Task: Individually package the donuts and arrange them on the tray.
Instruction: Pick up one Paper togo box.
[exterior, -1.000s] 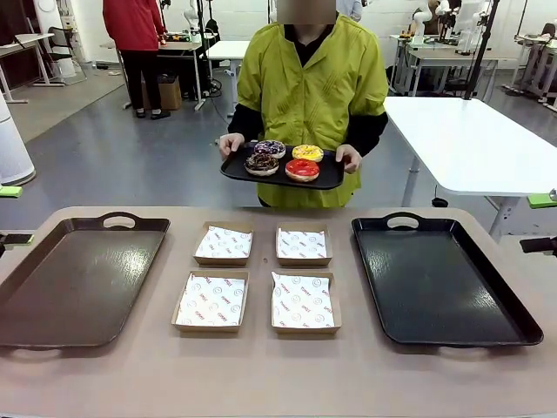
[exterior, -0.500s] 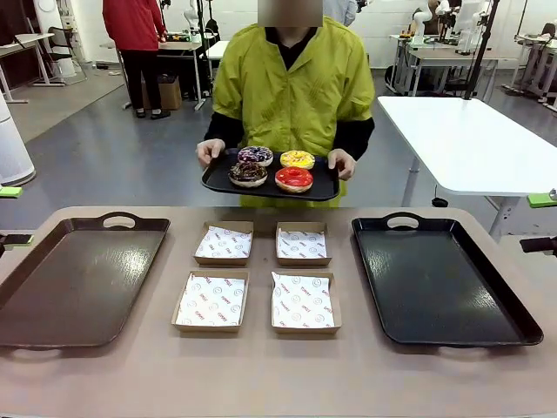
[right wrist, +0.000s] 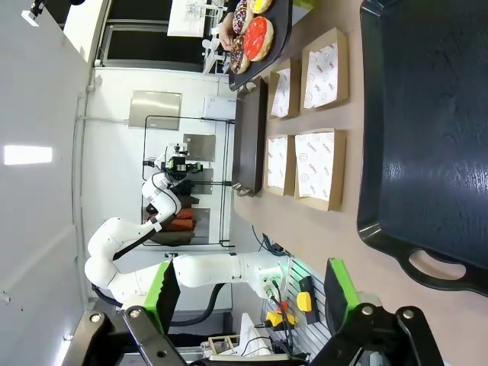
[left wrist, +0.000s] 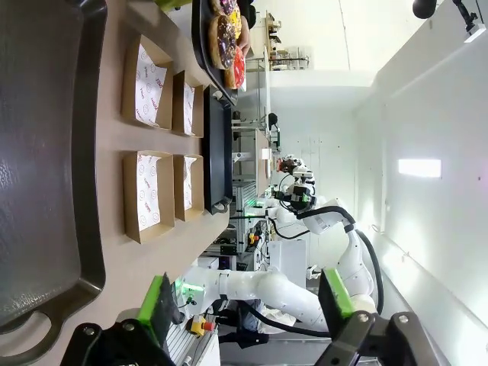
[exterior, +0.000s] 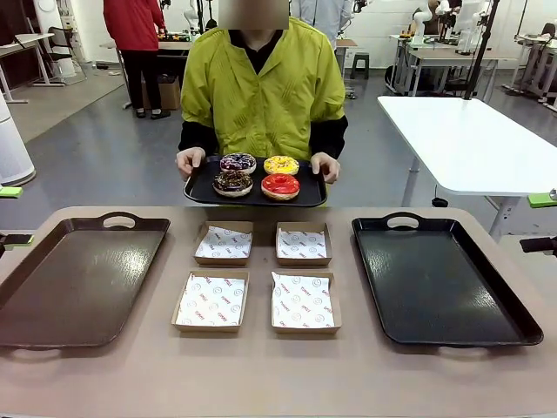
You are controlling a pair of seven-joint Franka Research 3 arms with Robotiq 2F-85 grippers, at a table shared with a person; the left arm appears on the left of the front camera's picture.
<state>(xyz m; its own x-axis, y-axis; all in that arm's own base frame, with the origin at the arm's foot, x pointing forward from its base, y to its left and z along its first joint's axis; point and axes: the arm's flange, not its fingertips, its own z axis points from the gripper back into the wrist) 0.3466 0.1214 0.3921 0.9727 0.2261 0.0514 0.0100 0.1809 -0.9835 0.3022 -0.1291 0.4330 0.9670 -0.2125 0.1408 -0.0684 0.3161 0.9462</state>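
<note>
update: person (exterior: pixel 261 96) has stepped closer w/ the small tray (exterior: pixel 198 187), now lower and shifted twd robot's left vs a sec ago. 4 donuts (exterior: pixel 280 185) ride on it at the far side of the table (exterior: pixel 278 374), not set down yet. 4 boxes (exterior: pixel 211 301) empty, between brown tray (exterior: pixel 78 279) and black tray (exterior: pixel 435 287). left tool (left wrist: pixel 248 301) + right tool (right wrist: pixel 249 296) both wide, holding nothing. Delivery looks imminent, packing not started
</note>
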